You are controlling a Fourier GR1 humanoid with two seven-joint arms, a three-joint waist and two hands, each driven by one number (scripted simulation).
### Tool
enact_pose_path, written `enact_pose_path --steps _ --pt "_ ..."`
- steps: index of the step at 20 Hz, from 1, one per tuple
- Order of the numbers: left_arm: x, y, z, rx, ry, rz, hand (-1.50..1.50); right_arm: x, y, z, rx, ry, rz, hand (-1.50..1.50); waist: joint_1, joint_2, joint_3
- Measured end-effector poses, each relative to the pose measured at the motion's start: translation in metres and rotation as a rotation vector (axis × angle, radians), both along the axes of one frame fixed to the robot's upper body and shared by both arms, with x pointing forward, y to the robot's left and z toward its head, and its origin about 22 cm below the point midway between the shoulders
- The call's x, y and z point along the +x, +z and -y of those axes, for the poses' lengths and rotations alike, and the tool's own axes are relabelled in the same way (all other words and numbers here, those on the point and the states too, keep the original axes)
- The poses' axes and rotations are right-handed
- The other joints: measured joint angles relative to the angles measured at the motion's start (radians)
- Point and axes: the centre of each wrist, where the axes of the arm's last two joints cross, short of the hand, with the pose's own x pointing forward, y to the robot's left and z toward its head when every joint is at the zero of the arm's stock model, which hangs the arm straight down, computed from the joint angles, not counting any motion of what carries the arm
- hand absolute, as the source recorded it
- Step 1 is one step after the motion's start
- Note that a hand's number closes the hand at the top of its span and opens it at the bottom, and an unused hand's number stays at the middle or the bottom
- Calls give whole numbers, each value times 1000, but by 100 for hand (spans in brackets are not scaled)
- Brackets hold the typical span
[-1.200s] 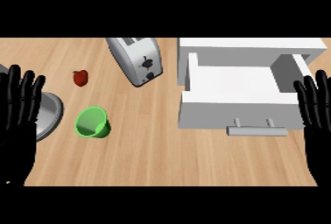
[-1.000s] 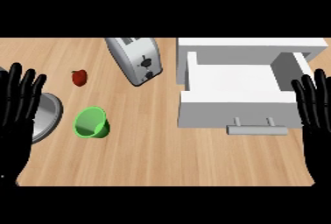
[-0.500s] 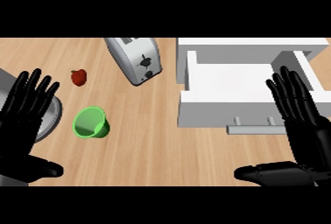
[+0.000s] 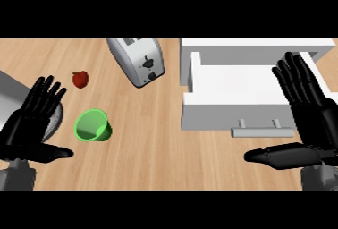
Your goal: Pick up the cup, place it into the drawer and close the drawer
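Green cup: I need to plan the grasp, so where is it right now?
In the head view the green cup stands on the counter's left side, just right of the open left hand, below the small red item.

**Green cup standing upright, white drawer pulled open**

The small bright-green plastic cup (image 4: 92, 125) stands upright on the light wooden counter, its open mouth turned up, so the hollow inside shows. It sits at the left of the counter, well apart from the drawer. The white box-shaped drawer (image 4: 231, 91) stands pulled out at the right, its pale interior open to view. A grey bar handle (image 4: 259, 131) runs across its front panel.
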Motion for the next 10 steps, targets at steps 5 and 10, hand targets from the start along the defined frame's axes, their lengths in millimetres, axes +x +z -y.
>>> enact_pose_path --steps 5,10 --pt "5 -35 -5 21 35 -49 -150 5 -6 0 -7 -4 12 -150 -1 0 0" --pt "11 -67 -18 47 64 -101 -150 12 7 4 -15 -8 27 -150 -3 0 0"
